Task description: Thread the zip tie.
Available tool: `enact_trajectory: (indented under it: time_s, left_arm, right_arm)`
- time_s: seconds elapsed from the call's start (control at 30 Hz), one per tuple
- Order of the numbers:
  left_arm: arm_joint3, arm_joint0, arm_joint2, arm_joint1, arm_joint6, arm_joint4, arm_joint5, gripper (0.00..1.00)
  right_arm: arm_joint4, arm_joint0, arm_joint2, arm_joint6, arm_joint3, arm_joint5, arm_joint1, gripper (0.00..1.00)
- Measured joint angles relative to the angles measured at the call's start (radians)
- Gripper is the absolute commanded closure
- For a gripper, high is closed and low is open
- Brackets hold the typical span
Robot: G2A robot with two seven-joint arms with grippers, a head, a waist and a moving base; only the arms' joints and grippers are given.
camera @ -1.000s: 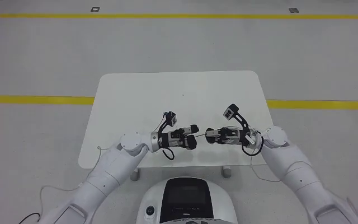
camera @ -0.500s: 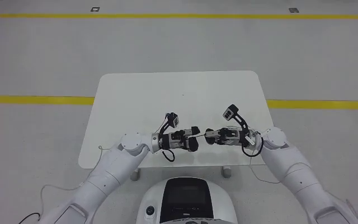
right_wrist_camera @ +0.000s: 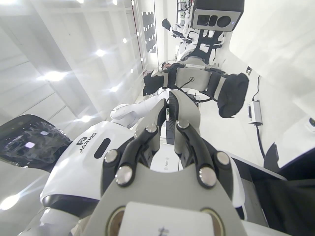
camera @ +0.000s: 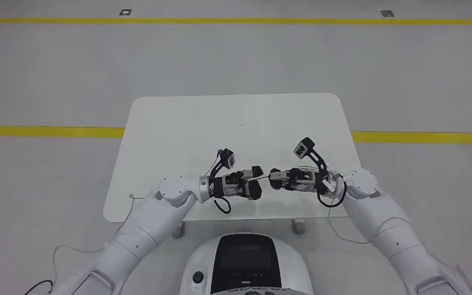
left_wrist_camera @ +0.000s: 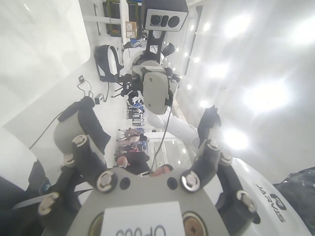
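Note:
High over the front of the white table [camera: 221,125] my two grippers face each other, tips nearly touching. My right gripper [camera: 275,179] [right_wrist_camera: 169,100] is shut on the zip tie [right_wrist_camera: 189,79], a thin dark strand with a small loop at its end that sticks out toward the other arm. My left gripper [camera: 256,181] [left_wrist_camera: 146,109] is wide open, its black-covered fingers [right_wrist_camera: 232,96] spread on either side of the tie's tip. In the left wrist view the right gripper's beige finger pad [left_wrist_camera: 156,92] sits between my own spread fingers.
The table top beyond the grippers is bare and white. Its front edge [camera: 221,220] lies just under both forearms. Grey floor with yellow lines [camera: 59,131] surrounds the table.
The left gripper has edged slightly toward the right one. Nothing else has visibly changed.

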Motion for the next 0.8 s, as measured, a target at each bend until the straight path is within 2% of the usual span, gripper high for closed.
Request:
enact_trajectory:
  time_s: [0.8]
  left_arm:
    - [0.007, -0.006, 0.013, 0.002, -0.001, -0.009, 0.000, 0.00]
  right_arm:
    - [-0.004, 0.002, 0.009, 0.013, 0.011, 0.005, -0.013, 1.00]
